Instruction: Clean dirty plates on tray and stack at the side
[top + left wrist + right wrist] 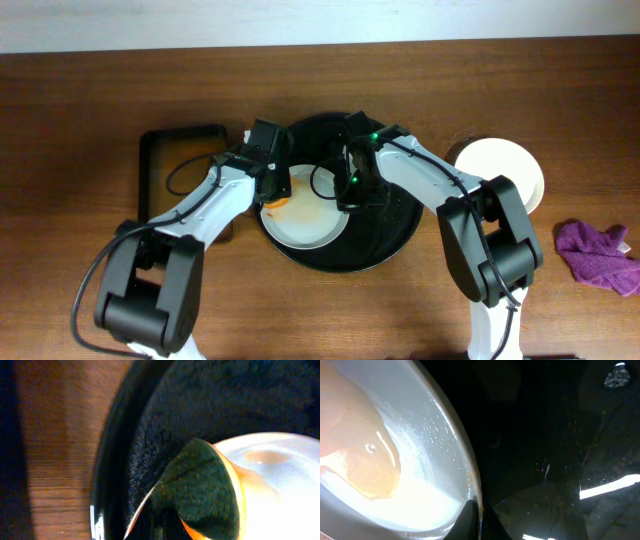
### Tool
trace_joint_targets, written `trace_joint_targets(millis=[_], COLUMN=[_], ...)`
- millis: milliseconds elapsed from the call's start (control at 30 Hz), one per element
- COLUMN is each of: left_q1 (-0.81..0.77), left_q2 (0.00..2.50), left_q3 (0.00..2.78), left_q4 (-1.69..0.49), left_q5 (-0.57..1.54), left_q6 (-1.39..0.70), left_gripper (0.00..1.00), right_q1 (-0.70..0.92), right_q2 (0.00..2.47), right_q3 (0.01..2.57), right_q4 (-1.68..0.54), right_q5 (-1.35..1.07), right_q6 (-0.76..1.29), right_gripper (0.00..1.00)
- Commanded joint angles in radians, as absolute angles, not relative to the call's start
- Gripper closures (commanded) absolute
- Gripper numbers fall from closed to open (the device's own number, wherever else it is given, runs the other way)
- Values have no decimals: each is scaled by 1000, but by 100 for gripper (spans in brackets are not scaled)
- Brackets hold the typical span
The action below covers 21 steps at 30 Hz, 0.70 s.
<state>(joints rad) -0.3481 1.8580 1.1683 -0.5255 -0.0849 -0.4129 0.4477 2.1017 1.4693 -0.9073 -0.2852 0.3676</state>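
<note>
A white plate (pixel 310 225) with an orange sauce smear lies on the round black tray (pixel 390 240). My left gripper (pixel 275 185) is shut on a dark green and orange sponge (pixel 278 204), pressed on the plate's left rim. In the left wrist view the sponge (pixel 200 485) covers the plate's (pixel 280 485) edge above the tray (pixel 165 405), and my fingers (pixel 165 530) are barely visible. My right gripper (pixel 350 193) is shut on the plate's right rim. The right wrist view shows its fingers (pixel 477 520) pinching the rim of the plate (pixel 420 485), with the smear (pixel 355 460) beside them.
A stack of clean white plates (pixel 500 170) stands to the right of the tray. A purple cloth (pixel 598 255) lies at the far right. A black rectangular tray (pixel 180 170) sits at the left, under my left arm.
</note>
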Motion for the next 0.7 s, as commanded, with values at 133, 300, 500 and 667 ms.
trace_joint_targets(millis=[133,300,500,667], left_q1=[-297,-186,-173,-173], left_q2=[1590,1588,1588,1588], left_q3=[1168,1168,1168,1168], left_q4=[-675,-743,-735,-735], left_q5=[-232,-194,-180,-180], left_q6=[-434,-433,-433,-433], left_gripper=[100,100,100,100], right_q1=[444,444,507,704], right_q2=[2109,1933,1801,1791], right_q3=[1471,1565,1620,1620], right_q4=[-989,-1104,-1214,-1227], right_q5=[-88,214,722,1057], right_q6=[383,382,330,330], right_gripper=[96,96,96,96])
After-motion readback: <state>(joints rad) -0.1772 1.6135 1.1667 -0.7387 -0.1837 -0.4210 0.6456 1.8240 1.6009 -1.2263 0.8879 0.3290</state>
